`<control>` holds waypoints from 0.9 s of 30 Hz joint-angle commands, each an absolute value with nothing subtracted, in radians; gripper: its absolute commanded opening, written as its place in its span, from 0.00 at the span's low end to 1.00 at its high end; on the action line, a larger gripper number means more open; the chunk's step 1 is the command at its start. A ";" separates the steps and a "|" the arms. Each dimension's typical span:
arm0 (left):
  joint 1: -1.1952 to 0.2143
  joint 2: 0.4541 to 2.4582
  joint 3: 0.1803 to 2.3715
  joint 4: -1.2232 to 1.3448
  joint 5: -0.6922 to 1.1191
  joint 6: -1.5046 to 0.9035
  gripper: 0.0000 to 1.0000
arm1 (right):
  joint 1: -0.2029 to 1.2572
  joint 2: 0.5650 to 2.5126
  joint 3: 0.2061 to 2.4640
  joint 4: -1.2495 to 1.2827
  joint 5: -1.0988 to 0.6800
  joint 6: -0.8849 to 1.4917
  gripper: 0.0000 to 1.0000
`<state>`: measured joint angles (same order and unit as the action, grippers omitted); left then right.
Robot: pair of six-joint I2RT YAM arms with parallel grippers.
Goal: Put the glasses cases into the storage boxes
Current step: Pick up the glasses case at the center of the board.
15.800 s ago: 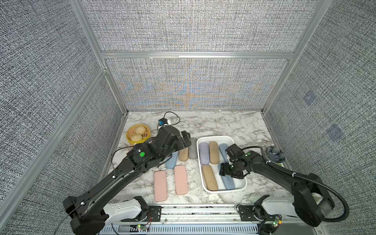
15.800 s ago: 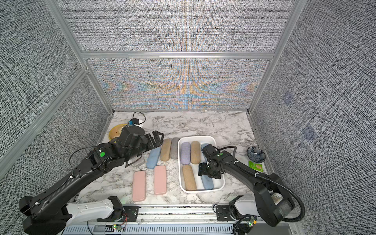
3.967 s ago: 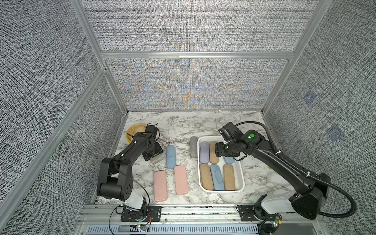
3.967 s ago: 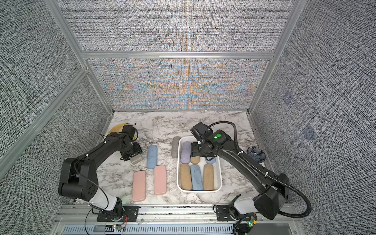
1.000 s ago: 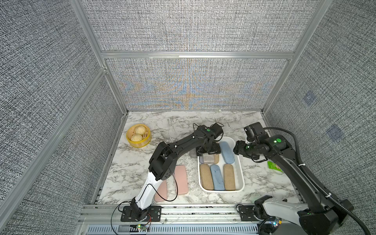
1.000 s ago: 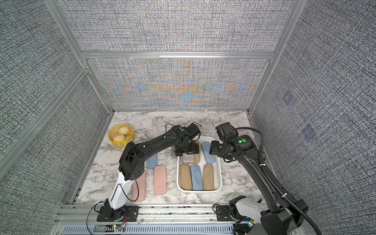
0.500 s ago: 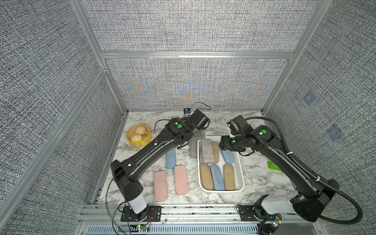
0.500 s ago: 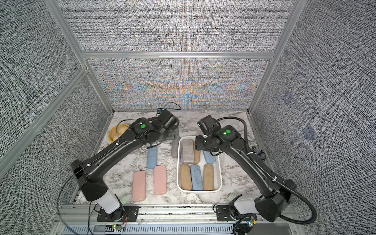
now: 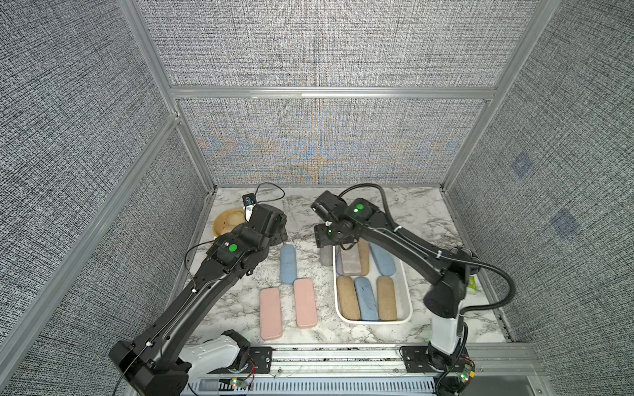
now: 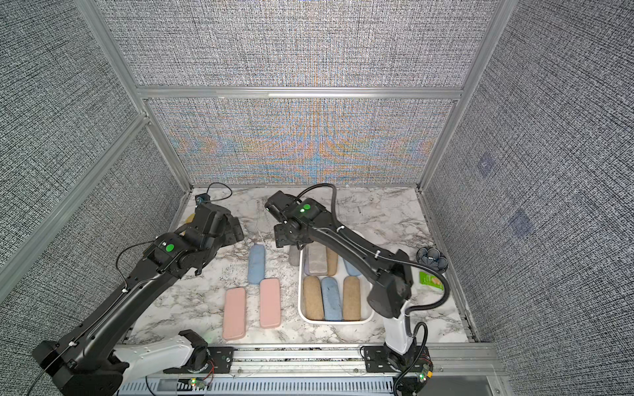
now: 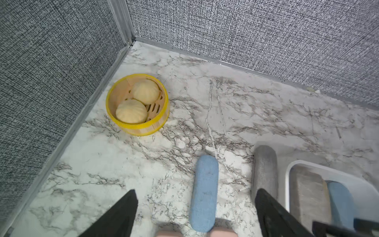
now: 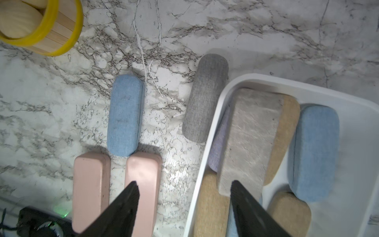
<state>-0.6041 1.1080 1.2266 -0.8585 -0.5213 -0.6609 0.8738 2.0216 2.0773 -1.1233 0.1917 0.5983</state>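
The left gripper (image 11: 195, 190) is being held wide apart and empty above a light blue case (image 11: 205, 180), which is lying on the marble table (image 11: 102, 164). The right gripper (image 12: 184, 182) is being held apart too, with nothing in it, over the far left corner of the white tray (image 12: 307, 90). Just beside that corner a grey rounded case (image 12: 207, 96) is lying on the table. In the tray, a flat grey case (image 12: 250, 139) is being carried by a lavender case (image 12: 217, 147) and a tan cork case (image 12: 287, 131), and four more are lying around it. Two pink cases (image 9: 271, 317) are lying outside the tray.
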 commanded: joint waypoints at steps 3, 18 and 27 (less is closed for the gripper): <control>-0.531 1.101 1.181 -0.815 -0.419 -0.656 0.93 | 0.875 2.222 2.313 -1.271 0.268 0.569 0.74; -0.423 1.184 1.119 -0.889 -0.269 -0.710 0.95 | 0.841 2.420 2.405 -1.244 0.228 0.528 0.76; -0.382 1.226 1.074 -0.861 -0.206 -0.720 0.92 | 0.816 2.493 2.422 -1.222 0.201 0.508 0.76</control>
